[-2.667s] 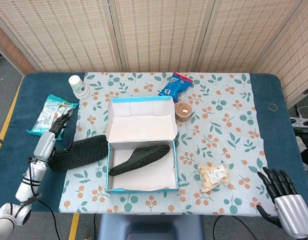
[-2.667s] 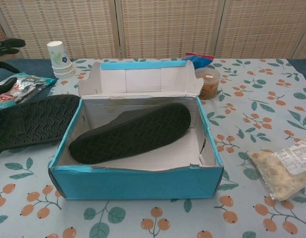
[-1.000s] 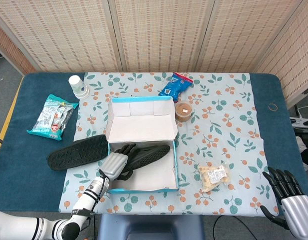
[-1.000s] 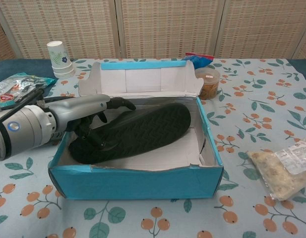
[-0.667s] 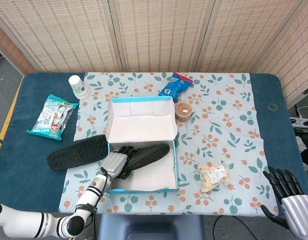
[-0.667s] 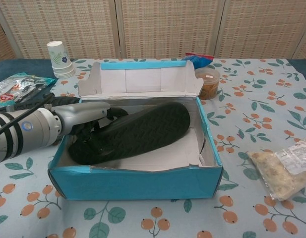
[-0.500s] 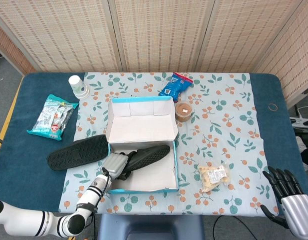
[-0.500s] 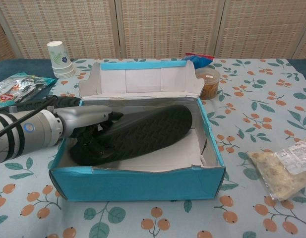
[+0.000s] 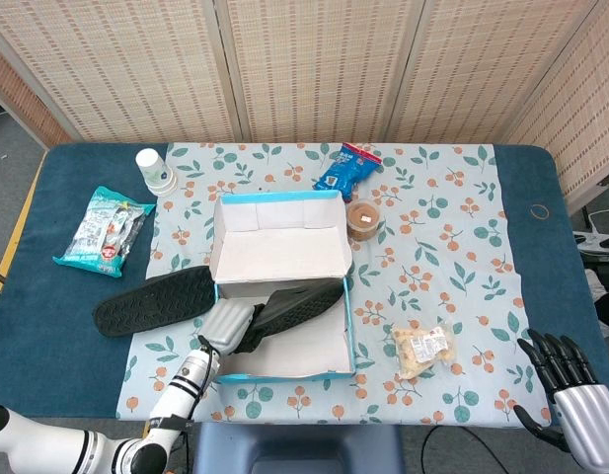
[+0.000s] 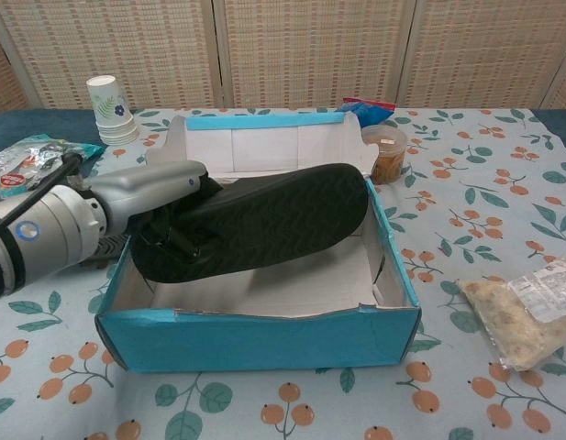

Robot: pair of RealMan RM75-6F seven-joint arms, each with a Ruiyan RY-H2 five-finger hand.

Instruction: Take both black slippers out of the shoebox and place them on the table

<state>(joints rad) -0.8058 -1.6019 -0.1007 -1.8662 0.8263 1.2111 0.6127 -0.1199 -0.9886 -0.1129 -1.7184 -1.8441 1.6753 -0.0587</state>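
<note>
Chest view: left hand (image 10: 163,206) grips the heel end of the second black slipper (image 10: 264,220), which half a second back lay on its side on the shoebox (image 10: 264,335) floor and now rides tilted, toe end up at the right wall's rim (sole facing the camera). Head view: first slipper (image 9: 154,300) lies on the counter (image 9: 452,247) left of the box; right hand (image 9: 570,390), fingers spread and holding nothing, idles at the near right corner, so judging by this, only carry-out and set-down remain.

2 slippers (image 9: 154,300), 1 shoebox (image 9: 284,372), 3 snack bags (image 9: 104,228)
</note>
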